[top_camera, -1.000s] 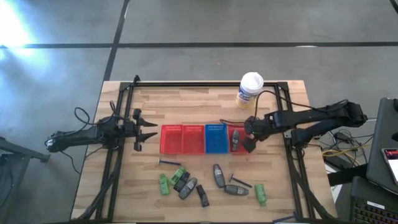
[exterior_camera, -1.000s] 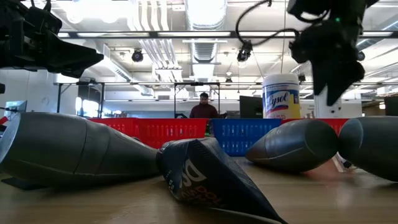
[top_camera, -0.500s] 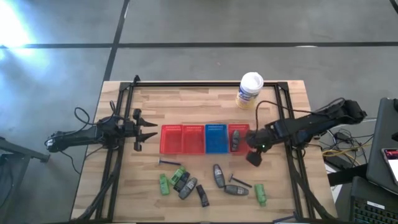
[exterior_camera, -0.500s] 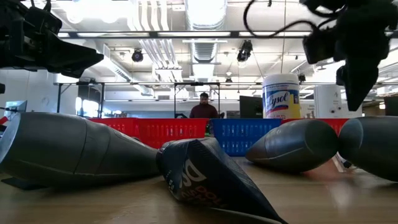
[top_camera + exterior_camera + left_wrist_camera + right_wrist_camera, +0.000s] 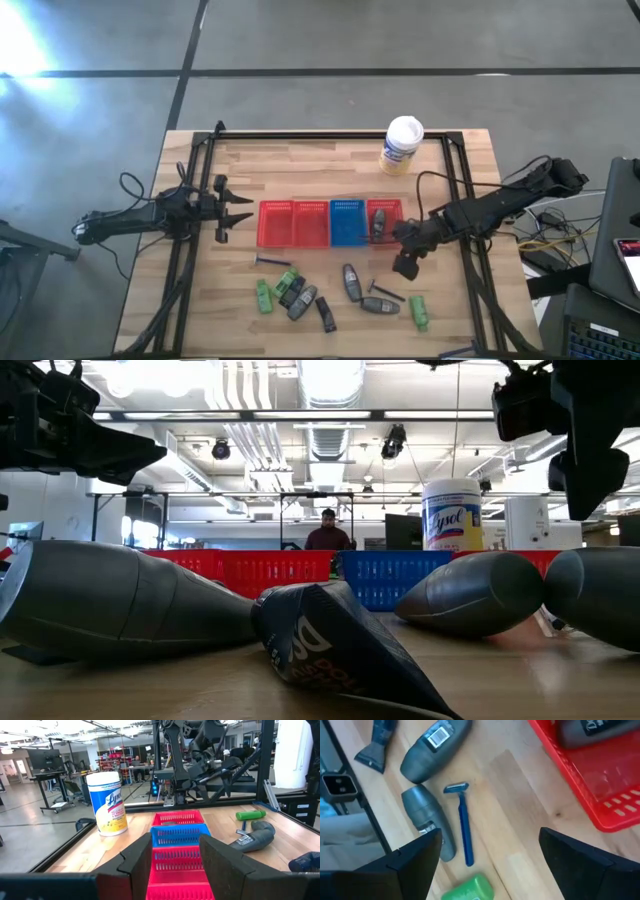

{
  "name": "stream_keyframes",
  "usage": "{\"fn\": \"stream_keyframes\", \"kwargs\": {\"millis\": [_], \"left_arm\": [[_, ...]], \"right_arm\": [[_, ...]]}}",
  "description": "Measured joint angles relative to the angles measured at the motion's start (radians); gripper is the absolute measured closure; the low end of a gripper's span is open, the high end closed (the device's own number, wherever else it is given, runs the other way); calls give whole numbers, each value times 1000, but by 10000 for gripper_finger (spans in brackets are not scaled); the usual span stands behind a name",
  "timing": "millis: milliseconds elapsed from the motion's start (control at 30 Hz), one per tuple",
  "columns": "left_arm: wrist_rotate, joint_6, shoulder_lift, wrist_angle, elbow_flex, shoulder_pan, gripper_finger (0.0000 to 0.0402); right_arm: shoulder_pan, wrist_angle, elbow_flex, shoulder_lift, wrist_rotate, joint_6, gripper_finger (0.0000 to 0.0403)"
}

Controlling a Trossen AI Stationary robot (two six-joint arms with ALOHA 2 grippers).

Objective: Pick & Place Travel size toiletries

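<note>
My right gripper (image 5: pixel 405 262) is open and empty, above bare wood just near of the right red basket (image 5: pixel 384 222), which holds a dark grey tube (image 5: pixel 378 222). Its wrist view shows a blue razor (image 5: pixel 463 822), a grey tube (image 5: pixel 429 819), another grey tube (image 5: pixel 436 742) and a green bottle (image 5: pixel 470 888) on the table below it. More green bottles (image 5: pixel 264 296), grey tubes (image 5: pixel 350 282) and a razor (image 5: pixel 270 261) lie along the near side. My left gripper (image 5: pixel 236 212) is open and empty, left of the baskets.
Two red baskets, a blue basket (image 5: pixel 347 222) and another red basket stand in a row at mid-table. A white wipes tub (image 5: pixel 402 145) with a yellow label stands at the far right. A dark frame (image 5: pixel 190 250) runs around the table. A person (image 5: pixel 328 532) shows far behind.
My right gripper has gone from above the right red basket toward the table's near edge and now stands over the wood near the loose items. The grey tube stays lying in that basket.
</note>
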Motion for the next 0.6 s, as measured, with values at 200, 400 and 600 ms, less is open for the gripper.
{"fn": "stream_keyframes", "kwargs": {"millis": [200,400,600], "left_arm": [[0,0,0,0,0,0,232],[0,0,0,0,0,0,232],[0,0,0,0,0,0,232]], "right_arm": [[19,-1,-3,0,-2,124,99],[21,18,-3,0,-2,323,129],[59,42,-3,51,-14,467,137]]}}
